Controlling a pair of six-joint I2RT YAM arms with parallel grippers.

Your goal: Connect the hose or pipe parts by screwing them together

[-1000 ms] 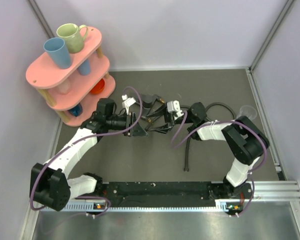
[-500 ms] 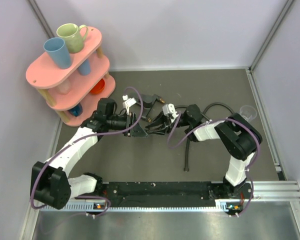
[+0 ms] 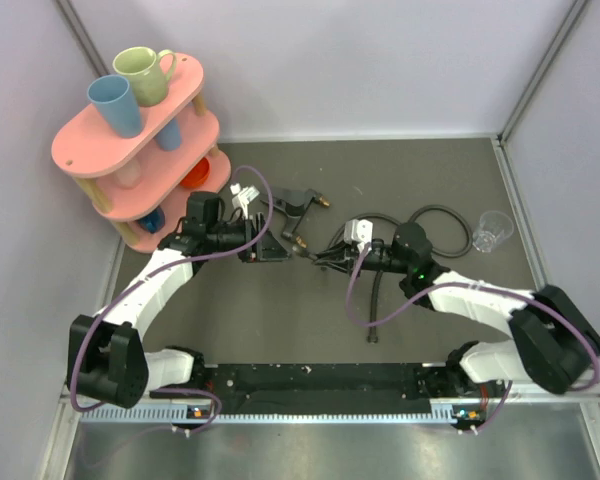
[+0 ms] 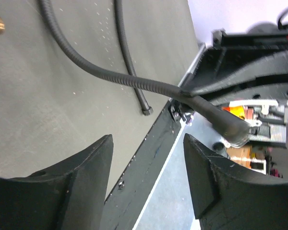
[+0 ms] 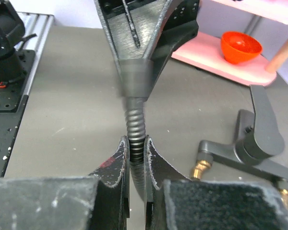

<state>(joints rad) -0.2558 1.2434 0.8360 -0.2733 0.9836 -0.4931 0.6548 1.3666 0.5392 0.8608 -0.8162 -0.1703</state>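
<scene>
1. Top view: both arms reach inward, left gripper [image 3: 278, 248] and right gripper [image 3: 332, 258] almost tip to tip. The forked fitting [image 3: 295, 205] lies just behind them.
2. Left wrist: fingers spread, with the hose [image 4: 86, 67] end just beyond them. The fitting is mostly cut off.
3. Right wrist: fingers pinching the ribbed hose, and its end sleeve looks blurry.

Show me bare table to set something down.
Bare: the rear strip between fitting and back wall; the front middle between left arm and the loose end of the hose. Crowded: the centre, where left gripper, right gripper, hose and fitting meet.
</scene>
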